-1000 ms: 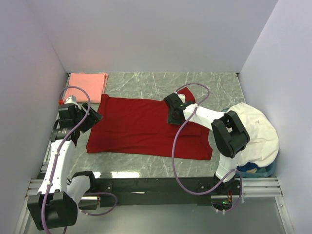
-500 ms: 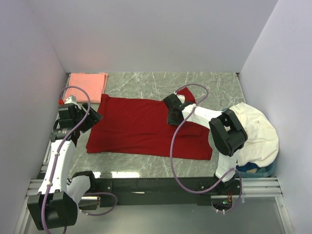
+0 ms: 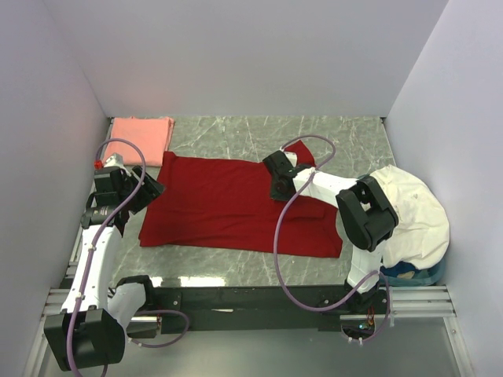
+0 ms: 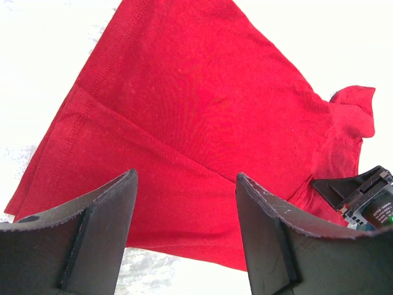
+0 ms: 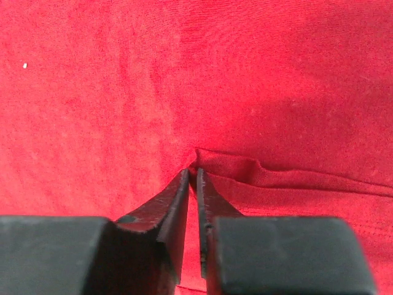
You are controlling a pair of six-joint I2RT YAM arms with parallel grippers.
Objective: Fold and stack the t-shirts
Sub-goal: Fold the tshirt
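The deep red t-shirt [image 3: 220, 204] lies spread flat across the marble table, with a sleeve [image 3: 305, 154] sticking out at its far edge. A salmon-pink t-shirt [image 3: 141, 140] sits folded in the far left corner. My right gripper [image 3: 277, 191] is down on the red shirt's right half. In the right wrist view its jaws [image 5: 192, 172] are pinched together on a small raised fold of red cloth [image 5: 227, 165]. My left gripper [image 3: 151, 191] hovers open at the shirt's left edge, and the left wrist view shows red cloth [image 4: 202, 104] beyond its spread fingers [image 4: 185, 177] and nothing between them.
A heap of white cloth [image 3: 413, 216] covers a blue bin [image 3: 409, 271] at the right edge, beside the right arm. White walls close in the table on the left, back and right. The right gripper's black body [image 4: 362, 196] shows in the left wrist view.
My right gripper's jaws have closed onto a fold of the red t-shirt, and its arm has shifted slightly left. The left arm has not moved.
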